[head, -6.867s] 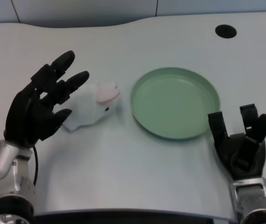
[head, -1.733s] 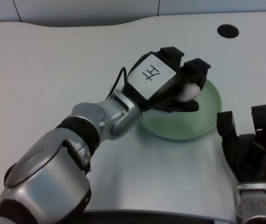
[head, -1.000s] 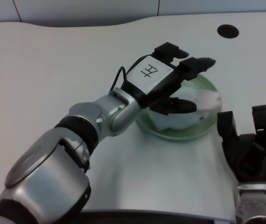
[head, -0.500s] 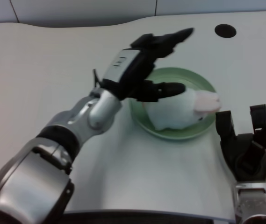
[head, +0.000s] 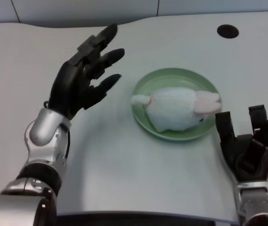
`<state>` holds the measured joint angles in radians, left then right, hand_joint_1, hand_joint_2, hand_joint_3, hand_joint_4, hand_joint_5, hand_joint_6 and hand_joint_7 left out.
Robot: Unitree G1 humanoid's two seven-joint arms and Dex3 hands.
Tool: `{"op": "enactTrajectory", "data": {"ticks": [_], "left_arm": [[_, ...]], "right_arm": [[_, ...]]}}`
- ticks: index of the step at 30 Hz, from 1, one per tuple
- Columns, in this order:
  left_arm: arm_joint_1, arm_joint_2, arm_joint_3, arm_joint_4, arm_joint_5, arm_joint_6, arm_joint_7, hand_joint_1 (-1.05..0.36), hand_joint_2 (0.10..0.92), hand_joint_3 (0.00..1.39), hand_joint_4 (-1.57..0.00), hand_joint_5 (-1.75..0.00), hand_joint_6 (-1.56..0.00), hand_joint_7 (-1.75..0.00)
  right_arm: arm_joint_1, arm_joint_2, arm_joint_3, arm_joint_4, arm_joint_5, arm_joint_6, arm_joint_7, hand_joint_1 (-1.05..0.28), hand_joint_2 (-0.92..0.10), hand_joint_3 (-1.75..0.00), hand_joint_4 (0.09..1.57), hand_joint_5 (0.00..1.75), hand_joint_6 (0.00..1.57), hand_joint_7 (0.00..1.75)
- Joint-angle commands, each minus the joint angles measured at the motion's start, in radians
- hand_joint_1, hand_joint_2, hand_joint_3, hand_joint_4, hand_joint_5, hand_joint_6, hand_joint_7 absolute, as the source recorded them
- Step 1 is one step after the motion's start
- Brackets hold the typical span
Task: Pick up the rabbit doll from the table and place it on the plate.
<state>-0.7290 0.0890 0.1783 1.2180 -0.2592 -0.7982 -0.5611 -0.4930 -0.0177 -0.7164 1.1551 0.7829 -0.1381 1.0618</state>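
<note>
The white rabbit doll (head: 176,108) with pink ears lies on its side in the green plate (head: 145,92), ears pointing right, small tail toward the plate's left rim. My left hand (head: 82,77) is raised over the table left of the plate, clear of the doll. Its fingers are spread apart and it holds nothing.
My right hand (head: 247,143) rests at the table's right front, just right of the plate, fingers up. A round black hole (head: 227,31) sits in the tabletop at the far right. The table's front edge (head: 138,215) runs along the bottom of the view.
My left hand has let go of the rabbit doll over the plate and pulled back to the left. The doll now lies in the plate.
</note>
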Motion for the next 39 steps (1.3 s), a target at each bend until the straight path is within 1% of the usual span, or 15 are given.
{"op": "enactTrajectory", "data": {"ticks": [1,3,5,9,10,11,15,19,22,24,28,31,32,34,39], "left_arm": [[0.07,-0.023,0.131,-0.028,-0.178,0.152,-0.229,-0.79,0.921,0.17,-0.24,-0.2,-0.19,0.0],[0.098,-0.027,0.181,-0.033,-0.234,0.214,-0.311,-0.77,0.921,0.2,-0.23,-0.19,-0.17,0.0],[0.13,-0.034,0.217,-0.039,-0.269,0.272,-0.344,-0.78,0.921,0.21,-0.23,-0.18,-0.16,0.0],[0.153,-0.042,0.249,-0.056,-0.283,0.325,-0.364,-0.79,0.921,0.2,-0.23,-0.17,-0.17,-0.01],[0.181,-0.048,0.266,-0.062,-0.303,0.357,-0.393,-0.79,0.921,0.2,-0.23,-0.17,-0.17,-0.01],[0.206,-0.054,0.281,-0.068,-0.322,0.388,-0.418,-0.77,0.921,0.24,-0.21,-0.15,-0.13,0.0],[0.274,-0.079,0.321,-0.102,-0.367,0.474,-0.452,-0.76,0.921,0.28,-0.19,-0.14,-0.11,0.0],[0.333,-0.109,0.329,-0.133,-0.369,0.483,-0.45,-0.77,0.921,0.35,-0.17,-0.12,-0.11,0.0],[0.351,-0.123,0.331,-0.142,-0.367,0.485,-0.446,-0.77,0.921,0.36,-0.18,-0.12,-0.12,0.0],[0.354,-0.126,0.332,-0.143,-0.366,0.483,-0.449,-0.76,0.921,0.36,-0.2,-0.13,-0.13,-0.01],[0.352,-0.129,0.336,-0.142,-0.37,0.491,-0.457,-0.75,0.921,0.34,-0.21,-0.13,-0.15,-0.01],[0.347,-0.131,0.338,-0.142,-0.366,0.495,-0.439,-0.74,0.921,0.32,-0.22,-0.13,-0.17,-0.02],[0.346,-0.132,0.338,-0.141,-0.364,0.495,-0.434,-0.74,0.921,0.3,-0.23,-0.13,-0.17,-0.02],[0.345,-0.132,0.338,-0.14,-0.362,0.497,-0.426,-0.74,0.921,0.29,-0.24,-0.13,-0.18,-0.02],[0.345,-0.135,0.336,-0.144,-0.362,0.505,-0.415,-0.74,0.921,0.27,-0.25,-0.13,-0.18,-0.01]], "right_arm": [[0.022,0.002,0.0,0.032,-0.01,0.017,-0.025,-0.56,-0.92,-0.15,0.79,1.75,0.66,1.6],[0.02,-0.004,0.002,0.033,-0.015,0.019,-0.038,-0.56,-0.92,-0.15,0.79,1.75,0.67,1.59],[0.021,-0.01,0.003,0.035,-0.017,0.028,-0.048,-0.56,-0.92,-0.14,0.79,1.75,0.67,1.6],[0.02,-0.012,0.001,0.034,-0.018,0.035,-0.055,-0.56,-0.92,-0.15,0.8,1.75,0.67,1.63],[0.022,-0.012,0.002,0.035,-0.021,0.03,-0.055,-0.56,-0.92,-0.15,0.8,1.75,0.67,1.64],[0.024,-0.012,0.003,0.035,-0.023,0.028,-0.055,-0.57,-0.92,-0.14,0.79,1.75,0.65,1.65],[0.025,-0.012,0.004,0.039,-0.026,0.04,-0.055,-0.56,-0.92,-0.12,0.79,1.75,0.64,1.67],[0.026,-0.014,0.005,0.04,-0.028,0.052,-0.045,-0.55,-0.92,-0.15,0.79,1.75,0.63,1.67],[0.024,-0.014,0.003,0.042,-0.027,0.061,-0.034,-0.54,-0.92,-0.15,0.79,1.75,0.65,1.6],[0.022,-0.012,0.004,0.042,-0.03,0.055,-0.03,-0.54,-0.92,-0.14,0.78,1.75,0.67,1.56],[0.019,-0.01,0.004,0.044,-0.034,0.049,-0.043,-0.56,-0.92,-0.13,0.79,1.75,0.71,1.52],[0.021,-0.005,0.005,0.039,-0.035,0.039,-0.038,-0.56,-0.92,-0.15,0.78,1.75,0.7,1.54],[0.022,-0.006,0.005,0.039,-0.035,0.041,-0.036,-0.57,-0.92,-0.14,0.77,1.75,0.7,1.54],[0.023,-0.004,0.006,0.036,-0.036,0.041,-0.041,-0.57,-0.92,-0.12,0.78,1.75,0.7,1.53],[0.026,0.002,0.005,0.028,-0.031,0.045,-0.036,-0.56,-0.92,-0.13,0.78,1.75,0.67,1.61]]}}
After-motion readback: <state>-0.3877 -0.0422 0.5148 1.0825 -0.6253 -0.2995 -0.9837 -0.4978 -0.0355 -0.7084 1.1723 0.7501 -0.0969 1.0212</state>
